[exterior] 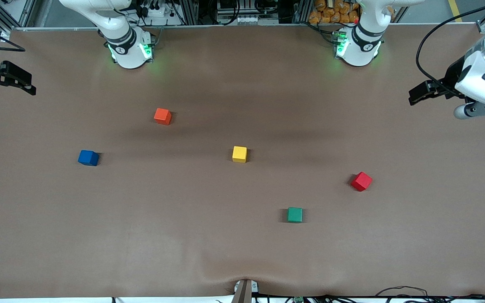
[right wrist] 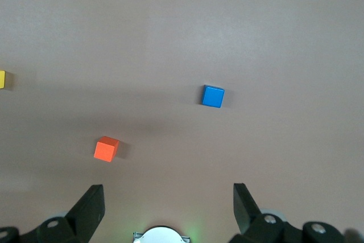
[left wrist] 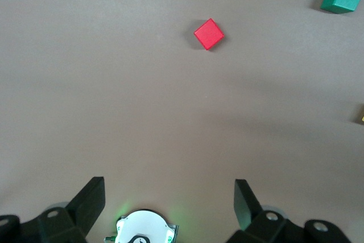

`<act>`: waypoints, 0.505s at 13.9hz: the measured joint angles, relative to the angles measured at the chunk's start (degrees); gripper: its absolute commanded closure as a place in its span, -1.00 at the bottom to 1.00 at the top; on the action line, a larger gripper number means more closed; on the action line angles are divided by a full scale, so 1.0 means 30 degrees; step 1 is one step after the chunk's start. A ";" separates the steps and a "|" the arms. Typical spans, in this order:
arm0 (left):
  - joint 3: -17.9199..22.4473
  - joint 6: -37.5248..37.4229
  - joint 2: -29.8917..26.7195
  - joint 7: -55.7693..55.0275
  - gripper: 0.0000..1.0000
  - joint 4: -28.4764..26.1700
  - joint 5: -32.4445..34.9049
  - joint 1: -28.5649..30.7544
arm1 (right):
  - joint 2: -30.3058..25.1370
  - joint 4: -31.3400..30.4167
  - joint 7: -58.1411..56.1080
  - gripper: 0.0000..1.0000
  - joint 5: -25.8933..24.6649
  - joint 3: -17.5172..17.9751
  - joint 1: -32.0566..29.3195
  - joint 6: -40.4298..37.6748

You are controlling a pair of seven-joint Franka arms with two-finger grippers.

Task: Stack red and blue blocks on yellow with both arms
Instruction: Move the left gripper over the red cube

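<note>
Blocks still scattered, both arms waiting with fingers spread.

Nearest the front camera of the task's things, the red block [exterior: 361,181] lies toward the left arm's end; the yellow block [exterior: 239,154] sits mid-table, the blue block [exterior: 88,158] toward the right arm's end. All look light, rigid, matte: pinch opposite flat faces. Left gripper [left wrist: 169,204] and right gripper [right wrist: 169,208] hover empty over the table's ends.
</note>
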 measured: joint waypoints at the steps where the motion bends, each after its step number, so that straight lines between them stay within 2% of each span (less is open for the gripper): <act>1: 0.0005 0.0000 0.0016 -0.0019 -1.00 0.0000 0.0000 0.0020 | 0.0000 0.0000 0.0000 -1.00 0.0000 0.0000 0.0000 0.0000; 7: 0.0009 0.0015 0.0247 -0.0828 -1.00 0.0000 0.0000 0.0032 | 0.0000 0.0000 0.0000 -1.00 0.0000 -0.0001 0.0000 -0.0024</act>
